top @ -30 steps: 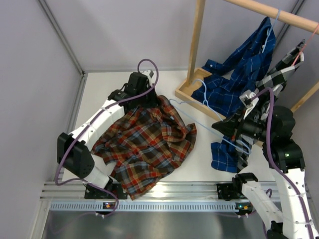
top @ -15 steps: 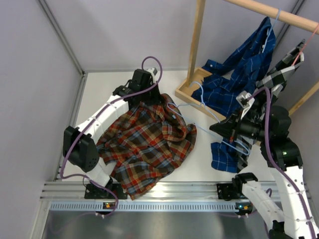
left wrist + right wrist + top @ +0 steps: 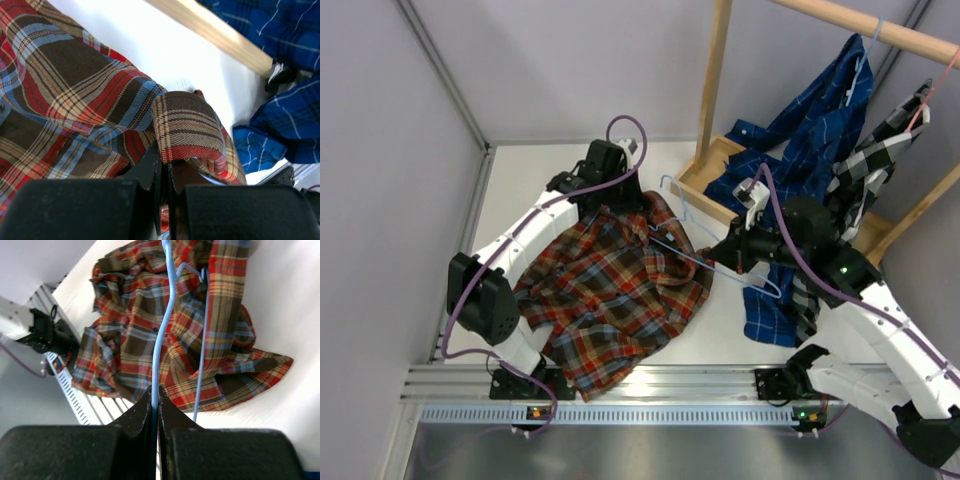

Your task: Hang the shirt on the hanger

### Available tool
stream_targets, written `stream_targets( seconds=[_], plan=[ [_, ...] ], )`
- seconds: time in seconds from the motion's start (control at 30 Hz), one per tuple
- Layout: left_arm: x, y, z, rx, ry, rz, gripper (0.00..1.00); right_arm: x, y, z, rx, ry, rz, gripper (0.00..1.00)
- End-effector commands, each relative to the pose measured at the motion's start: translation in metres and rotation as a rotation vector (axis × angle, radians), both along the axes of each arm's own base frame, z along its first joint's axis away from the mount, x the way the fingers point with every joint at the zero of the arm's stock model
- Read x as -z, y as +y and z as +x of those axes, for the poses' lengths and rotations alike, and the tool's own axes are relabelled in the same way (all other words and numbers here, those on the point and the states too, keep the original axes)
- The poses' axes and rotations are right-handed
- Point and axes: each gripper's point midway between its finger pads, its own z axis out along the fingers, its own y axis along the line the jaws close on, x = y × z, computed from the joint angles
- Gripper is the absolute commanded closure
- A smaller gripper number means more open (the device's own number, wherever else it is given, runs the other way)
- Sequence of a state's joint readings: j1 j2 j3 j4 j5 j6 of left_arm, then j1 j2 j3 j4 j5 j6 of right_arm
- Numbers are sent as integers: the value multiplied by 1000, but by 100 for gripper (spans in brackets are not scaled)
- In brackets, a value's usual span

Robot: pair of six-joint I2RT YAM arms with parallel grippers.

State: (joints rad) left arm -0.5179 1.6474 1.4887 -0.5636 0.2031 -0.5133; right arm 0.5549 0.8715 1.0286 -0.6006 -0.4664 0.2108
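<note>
The left gripper (image 3: 163,167) pinches a fold of the crumpled red-orange-brown plaid flannel shirt (image 3: 605,295) on the table; the right gripper (image 3: 155,397) clamps the thin light-blue wire hanger (image 3: 167,315) over it — the wire (if it twists) could snag cloth.

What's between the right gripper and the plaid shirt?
Only the light-blue wire hanger: the right gripper is shut on it, and its wire runs out over the plaid shirt, clearest in the right wrist view.

The shirt (image 3: 610,290) is red, orange and brown plaid with thin blue lines; the hanger (image 3: 161,340) is light blue. Far right, the windowpane-check shirt (image 3: 790,150) is dark blue, the check shirt (image 3: 875,150) black and white.
</note>
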Motion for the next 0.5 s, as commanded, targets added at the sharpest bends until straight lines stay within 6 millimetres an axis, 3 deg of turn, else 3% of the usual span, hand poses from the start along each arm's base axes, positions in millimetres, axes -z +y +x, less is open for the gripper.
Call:
stream_targets(
  seconds=[0.0, 0.07, 0.13, 0.23, 0.4, 0.47],
  plan=[
    [-9, 6, -13, 42, -6, 15, 100, -42, 8, 28, 74, -162, 67, 100],
    [-13, 8, -19, 52, -17, 9, 100, -42, 12, 30, 83, -167, 106, 100],
    [-22, 6, -25, 76, -30, -10, 100, -59, 17, 38, 107, -222, 197, 100],
    [-48, 0, -41, 138, -83, -43, 100, -68, 22, 46, 134, -256, 278, 100],
    [-76, -3, -55, 174, -134, -30, 100, -70, 36, 51, 124, -286, 292, 100],
    [-86, -1, -59, 168, -155, -29, 100, -62, 39, 55, 142, -282, 273, 100]
  ],
)
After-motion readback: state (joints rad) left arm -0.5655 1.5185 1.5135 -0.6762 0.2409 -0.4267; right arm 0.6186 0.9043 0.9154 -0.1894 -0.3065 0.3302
